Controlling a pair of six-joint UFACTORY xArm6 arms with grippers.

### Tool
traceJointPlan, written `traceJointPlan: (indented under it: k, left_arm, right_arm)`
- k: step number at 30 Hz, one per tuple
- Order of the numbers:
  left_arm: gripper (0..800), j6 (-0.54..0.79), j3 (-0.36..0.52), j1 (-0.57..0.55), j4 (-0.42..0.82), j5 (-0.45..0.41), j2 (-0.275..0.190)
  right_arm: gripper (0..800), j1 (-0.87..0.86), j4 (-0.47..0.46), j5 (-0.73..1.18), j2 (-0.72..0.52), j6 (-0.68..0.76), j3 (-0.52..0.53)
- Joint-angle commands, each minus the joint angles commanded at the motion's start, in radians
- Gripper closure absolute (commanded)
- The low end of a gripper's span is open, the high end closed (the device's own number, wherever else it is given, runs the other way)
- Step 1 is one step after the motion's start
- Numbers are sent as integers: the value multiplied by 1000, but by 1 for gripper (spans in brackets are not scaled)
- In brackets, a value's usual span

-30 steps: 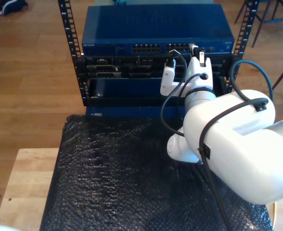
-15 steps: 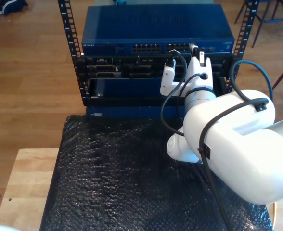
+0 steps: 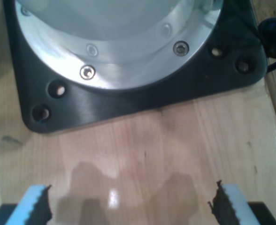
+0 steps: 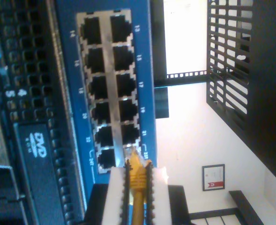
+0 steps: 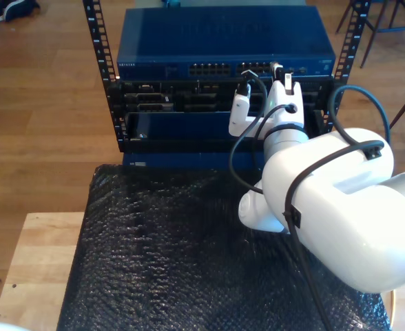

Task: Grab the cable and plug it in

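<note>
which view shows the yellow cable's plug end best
The second wrist view: the cable sits clamped between my second gripper's jaws, tip just short of the switch ports. The exterior view gives a distant look at that gripper; the first wrist view faces wood.

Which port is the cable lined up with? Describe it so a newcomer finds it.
Start at the blue network switch in the rack and find its two-column block of sockets. The yellow cable, held in my second tool, points its connector at the block's end nearest the tool, at the column printed 13 to 23, beside number 23.
</note>
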Motion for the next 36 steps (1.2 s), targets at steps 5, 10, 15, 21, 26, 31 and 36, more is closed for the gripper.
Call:
traceJointPlan:
  k: [5,10,15,21,26,31,36]
  left_arm:
    - [0,0,0,0,0,0,0]
    - [0,0,0,0,0,0,0]
    - [0,0,0,0,0,0,0]
    - [0,0,0,0,0,0,0]
    - [0,0,0,0,2,0,0]
    - [0,0,0,0,2,0,0]
    - [0,0,0,0,0,0,0]
  right_arm:
    - [800,0,0,2,2,0,0]
    - [800,0,0,2,2,0,0]
    - [800,0,0,2,2,0,-2]
    - [800,0,0,2,2,0,-8]
    - [800,0,-2,2,2,0,-11]
    - [800,0,-2,2,5,0,-12]
    - [800,0,-2,2,5,0,-11]
